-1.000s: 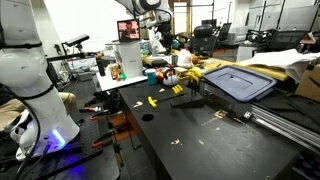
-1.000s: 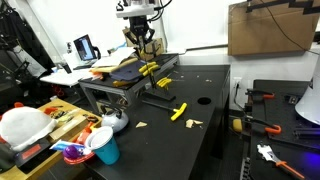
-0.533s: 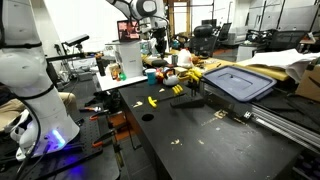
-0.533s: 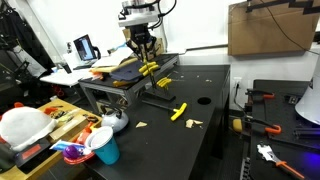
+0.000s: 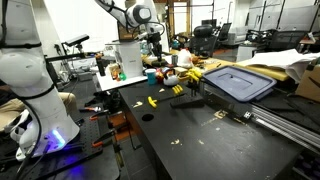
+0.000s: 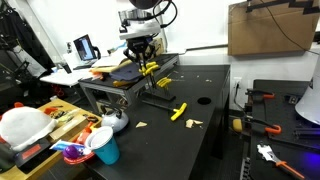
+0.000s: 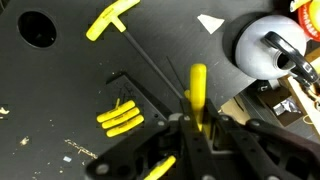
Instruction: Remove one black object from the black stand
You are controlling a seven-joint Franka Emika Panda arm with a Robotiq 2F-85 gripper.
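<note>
My gripper (image 7: 199, 128) is shut on the yellow handle (image 7: 198, 88) of a thin black hex key, whose shaft points away below it. In both exterior views the gripper (image 5: 155, 40) (image 6: 143, 60) hangs above the black stand (image 5: 198, 101) (image 6: 157, 86). The stand holds several more yellow-handled keys, seen in the wrist view (image 7: 121, 118). One yellow T-handle key (image 7: 111, 17) lies loose on the black table; it also shows in both exterior views (image 5: 152, 101) (image 6: 180, 110).
A white kettle (image 7: 264, 48) (image 6: 115, 121) stands beside the table's edge. The black tabletop (image 7: 50, 90) has a round hole (image 7: 35, 26). A blue bin (image 5: 240, 82) lies behind the stand. A cardboard box (image 6: 265, 30) stands at the back, a blue cup (image 6: 103, 148) in front.
The gripper has moved steadily downward toward the stand and table, still shut on the yellow-handled key. The loose key and the stand have not moved.
</note>
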